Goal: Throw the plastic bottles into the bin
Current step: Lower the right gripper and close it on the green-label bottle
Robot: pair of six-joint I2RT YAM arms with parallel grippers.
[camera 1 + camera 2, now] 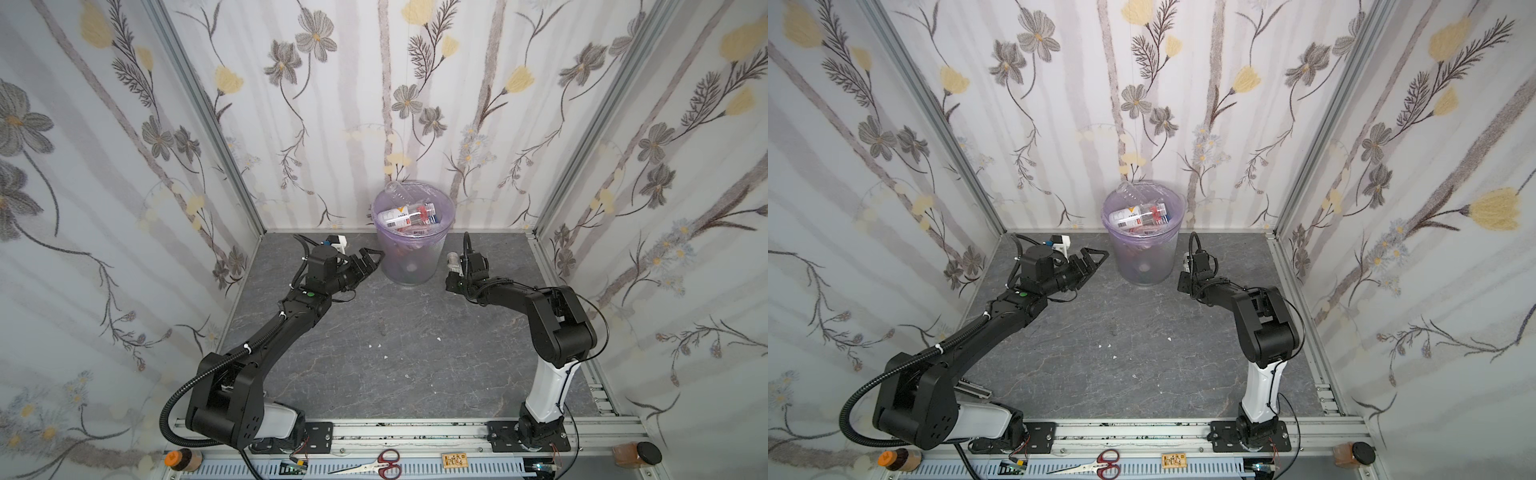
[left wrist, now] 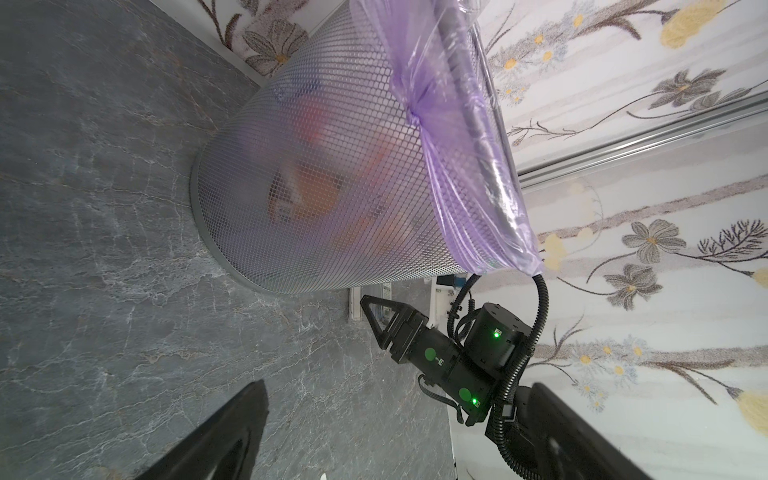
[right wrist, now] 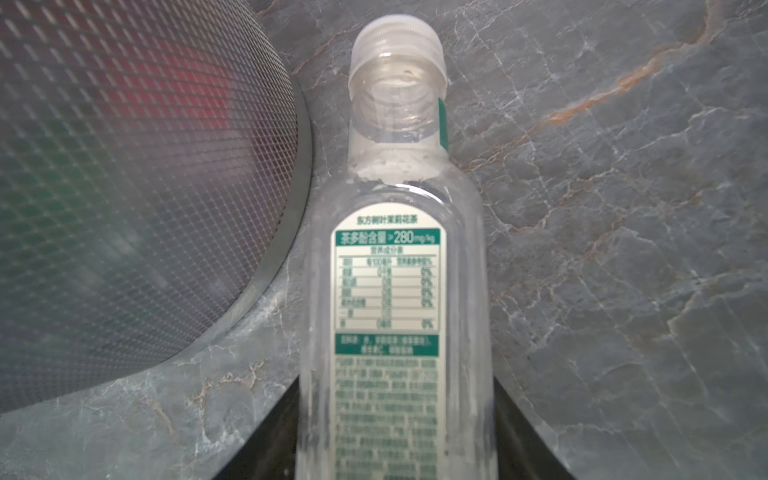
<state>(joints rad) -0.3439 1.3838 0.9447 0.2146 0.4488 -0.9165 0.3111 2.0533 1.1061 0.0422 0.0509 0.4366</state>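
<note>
**Right claw clamped on a bottle beside the bin**

My right claw [image 3: 397, 384] is clenched on a clear plastic bottle [image 3: 395, 270] with a white cap and a green-and-white printed label. Both black fingers [image 3: 284, 436] press against its lower sides, and the capped neck points away from my wrist. The clear plastic bottle is just beside the foot of the round mesh bin [image 1: 409, 266] lined with a lilac plastic bag. In both top views it is on the bin's right, outside it. I cannot tell whether it touches the grey marble-patterned desk [image 1: 395, 353] beneath it.

My left claw [image 1: 368, 262] is released, its jaws spread wide with nothing between them. It is just beside the bin's left wall and points toward it.

Inside the bin, a heap of plastic bottles [image 1: 409, 218] reaches nearly to the rim. Among them are a white one with an orange V and clear ones with red on them. One empty clear bottle [image 1: 397, 189] leans over the far rim.
</note>
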